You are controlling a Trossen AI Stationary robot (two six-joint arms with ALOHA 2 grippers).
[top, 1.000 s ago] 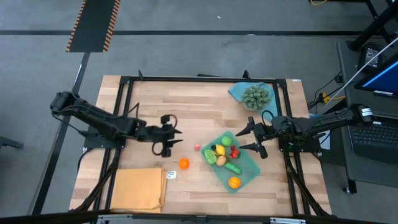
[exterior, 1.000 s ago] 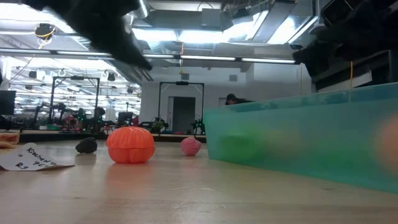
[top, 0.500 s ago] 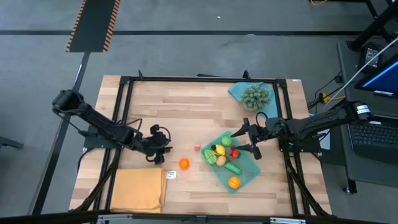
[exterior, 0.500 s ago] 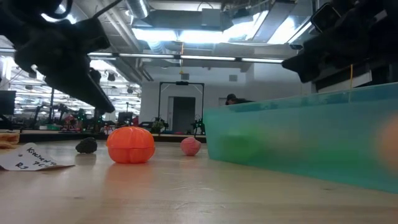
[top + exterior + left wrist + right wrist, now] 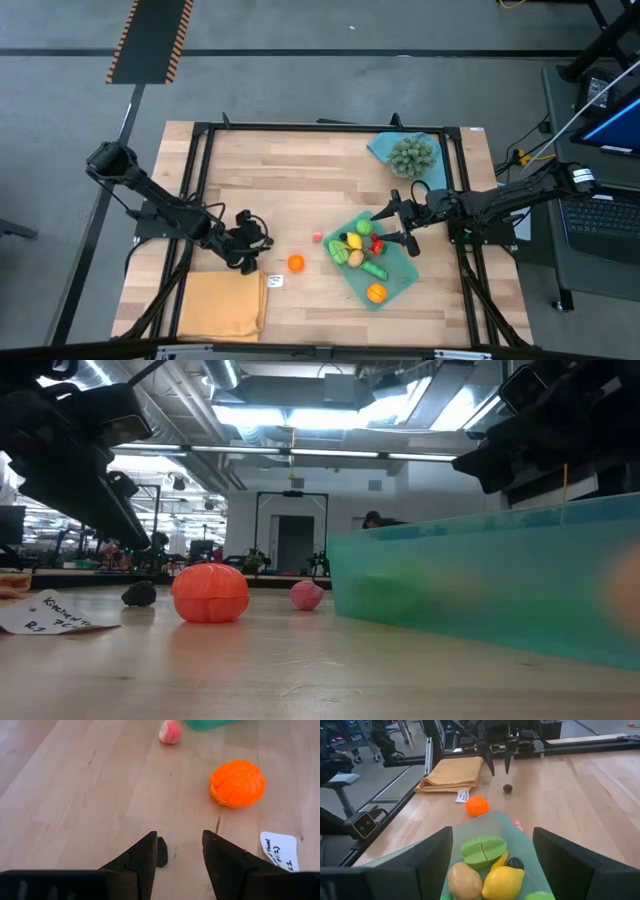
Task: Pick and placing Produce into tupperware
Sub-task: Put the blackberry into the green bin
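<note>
The desk (image 5: 300,170) is pale wood inside a black frame, set on a grey floor, with a hazard-striped mat at the upper left of the high view and a computer station at the right edge. Across the low view a wide workshop with strip lights, a doorway and cluttered benches runs behind the desk. A folded orange-yellow cloth (image 5: 222,304) lies at the lower left of the desk, a small white paper label (image 5: 274,282) just beside its right edge, and a spiky green succulent (image 5: 412,154) sits on a blue cloth (image 5: 382,148) near the upper right. The teal container (image 5: 398,262) stands right of centre and holds several toy fruits and vegetables (image 5: 357,247). Outside it, to its left, lie an orange piece (image 5: 296,263), a pink piece (image 5: 316,237) and a small dark piece (image 5: 162,852). The left pincer (image 5: 254,259) is low over the desk just above the cloth's upper right corner, its fingers (image 5: 142,860) spread, holding nothing, the dark piece lying on the desk between them. The right pincer (image 5: 392,226) hovers at the container's upper edge, spread wide and empty
</note>
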